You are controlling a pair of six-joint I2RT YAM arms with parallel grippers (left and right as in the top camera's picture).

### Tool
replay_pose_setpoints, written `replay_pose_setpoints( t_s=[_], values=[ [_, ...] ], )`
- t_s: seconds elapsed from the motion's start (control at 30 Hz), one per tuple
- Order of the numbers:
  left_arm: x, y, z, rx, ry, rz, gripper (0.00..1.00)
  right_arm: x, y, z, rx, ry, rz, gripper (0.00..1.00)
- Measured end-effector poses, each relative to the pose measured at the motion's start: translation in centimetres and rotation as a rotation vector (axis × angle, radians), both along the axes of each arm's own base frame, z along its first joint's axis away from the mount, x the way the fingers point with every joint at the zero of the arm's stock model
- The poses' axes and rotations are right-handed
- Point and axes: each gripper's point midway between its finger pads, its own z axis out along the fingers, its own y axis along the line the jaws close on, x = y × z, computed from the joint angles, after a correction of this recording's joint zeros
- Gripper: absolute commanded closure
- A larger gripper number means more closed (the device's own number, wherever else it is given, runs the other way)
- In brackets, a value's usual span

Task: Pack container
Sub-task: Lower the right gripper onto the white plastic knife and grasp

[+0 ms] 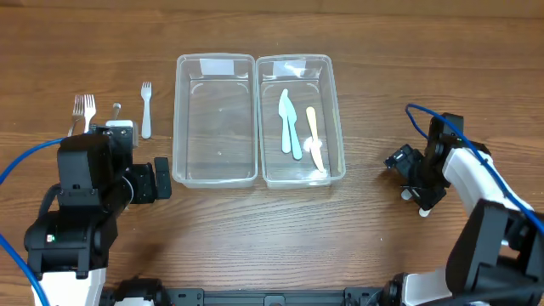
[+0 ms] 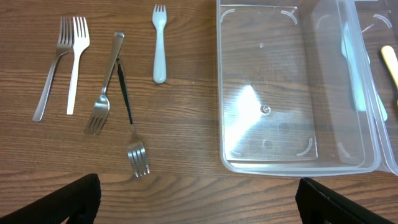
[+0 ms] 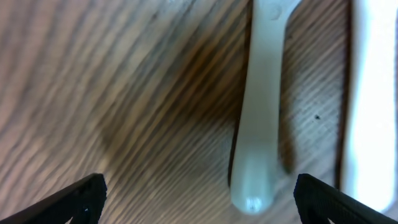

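Two clear containers stand side by side. The left one (image 1: 215,174) (image 2: 292,165) is empty. The right one (image 1: 337,119) holds two teal knives (image 1: 287,119) and a cream knife (image 1: 313,136). Several forks lie to the left: a pale plastic fork (image 1: 145,109) (image 2: 160,43), a steel and a white fork (image 1: 83,109) (image 2: 62,62), and two crossed metal forks (image 2: 115,99). My left gripper (image 1: 161,180) (image 2: 199,199) is open and empty above bare wood near the forks. My right gripper (image 1: 416,191) (image 3: 199,199) is open, low over a pale utensil handle (image 3: 258,124) lying between its fingers.
A second white utensil (image 3: 370,106) lies just right of the pale handle. A blue cable runs along each arm (image 1: 421,115). Bare wood lies in front of the containers (image 1: 280,229).
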Motion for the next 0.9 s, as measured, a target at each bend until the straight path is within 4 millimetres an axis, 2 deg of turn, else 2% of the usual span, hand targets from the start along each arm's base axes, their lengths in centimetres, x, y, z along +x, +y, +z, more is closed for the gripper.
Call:
replay_pose_setpoints(
  t_s=[0.17, 0.37, 0.53, 0.9],
  values=[
    [0.0, 0.0, 0.0, 0.000, 0.000, 0.000, 0.00, 0.0, 0.0, -0.7, 0.001, 0.021, 0.000, 0.04],
    [0.0, 0.0, 0.0, 0.000, 0.000, 0.000, 0.00, -0.1, -0.4, -0.9, -0.019, 0.034, -0.004, 0.27],
    [0.0, 0.0, 0.0, 0.000, 0.000, 0.000, 0.00, -0.2, -0.7, -1.0, -0.035, 0.038, 0.000, 0.52],
    [0.0, 0.0, 0.0, 0.000, 0.000, 0.000, 0.00, 0.0, -1.0, -1.0, -0.042, 0.033, -0.002, 0.76]
  ],
)
